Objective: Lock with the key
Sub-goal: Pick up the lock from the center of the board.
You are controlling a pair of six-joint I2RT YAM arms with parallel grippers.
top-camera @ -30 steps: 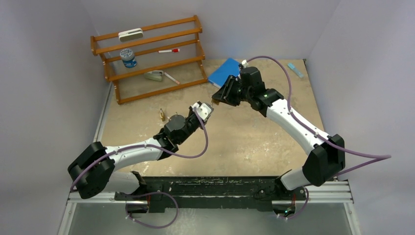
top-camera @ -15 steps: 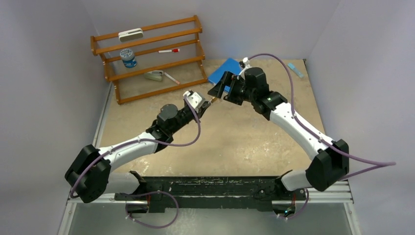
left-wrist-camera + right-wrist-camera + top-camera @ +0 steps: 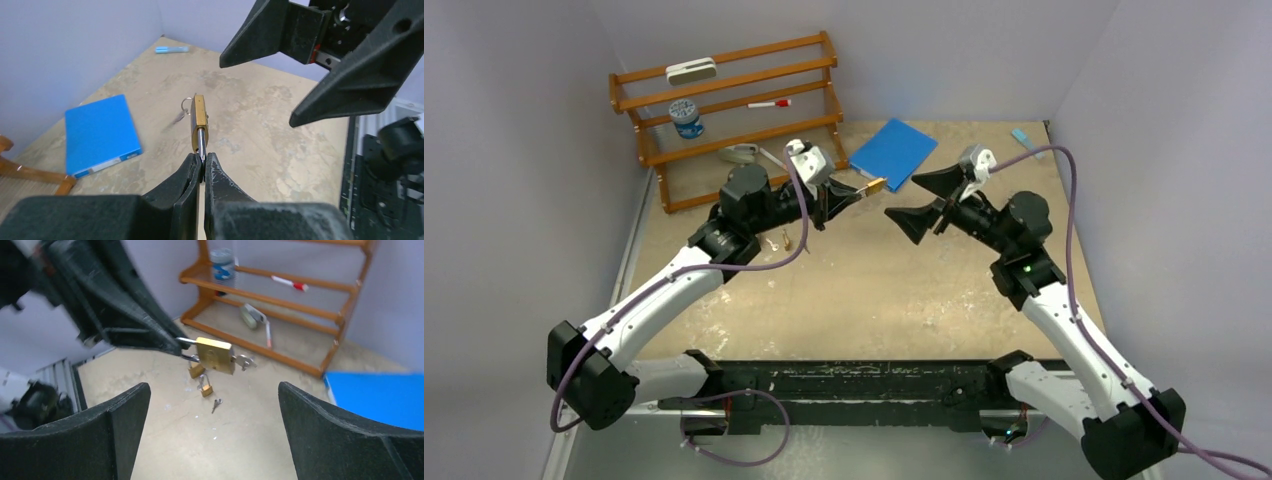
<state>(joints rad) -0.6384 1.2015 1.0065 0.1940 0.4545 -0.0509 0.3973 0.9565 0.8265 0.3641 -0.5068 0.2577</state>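
A brass padlock [image 3: 875,184] hangs in the air over the middle of the table. My left gripper [image 3: 856,190] is shut on its steel shackle [image 3: 201,144]. The lock body [image 3: 200,116] points away from the fingers. A silver key [image 3: 246,361] sticks out of the lock's far end, and its ring [image 3: 184,106] shows in the left wrist view. My right gripper [image 3: 902,198] faces the lock from the right, a short gap away, wide open and holding nothing. In the right wrist view the padlock [image 3: 215,355] floats between and beyond the spread fingers [image 3: 120,415].
Two smaller brass padlocks [image 3: 206,388] and a loose key [image 3: 216,404] lie on the table below the held lock. A wooden rack [image 3: 734,120] with small items stands at the back left. A blue notebook [image 3: 894,150] lies at the back, and a light-blue marker [image 3: 1021,137] at the far right.
The left gripper has carried the padlock up and towards the back. The right gripper has opened wide and drawn back to the right, away from the lock.
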